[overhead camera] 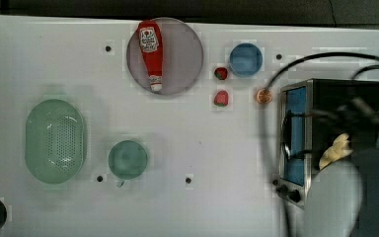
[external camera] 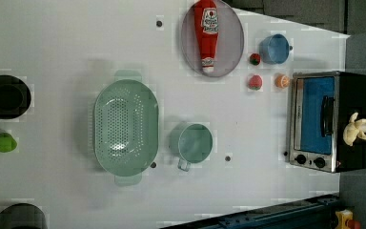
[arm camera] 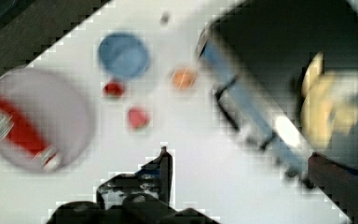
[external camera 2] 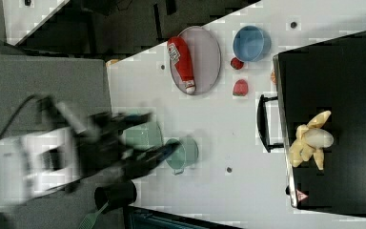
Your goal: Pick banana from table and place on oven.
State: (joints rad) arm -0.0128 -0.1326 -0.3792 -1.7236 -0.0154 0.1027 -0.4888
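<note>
The pale yellow banana [overhead camera: 334, 152] [external camera: 356, 129] [external camera 2: 310, 140] [arm camera: 328, 109] lies on the black top of the oven [overhead camera: 345, 91] [external camera: 355, 90] [external camera 2: 333, 71] [arm camera: 261, 32], near its front edge above the knobs. The oven stands at the top view's right end of the white table [overhead camera: 202, 148]. My gripper [arm camera: 247, 172] is open, its two fingers spread wide with nothing between them. In the right view the gripper [external camera 2: 159, 133] is blurred and hangs well off to the right view's left of the oven, over the green cup. Nothing touches the banana.
A ketchup bottle [overhead camera: 151, 53] lies on a grey plate [overhead camera: 182, 54]. A blue bowl [overhead camera: 246, 59], two strawberries [overhead camera: 221, 98] and an orange slice [overhead camera: 263, 96] sit near the oven door. A green colander [overhead camera: 55, 140] and green cup [overhead camera: 128, 159] occupy the top view's left half.
</note>
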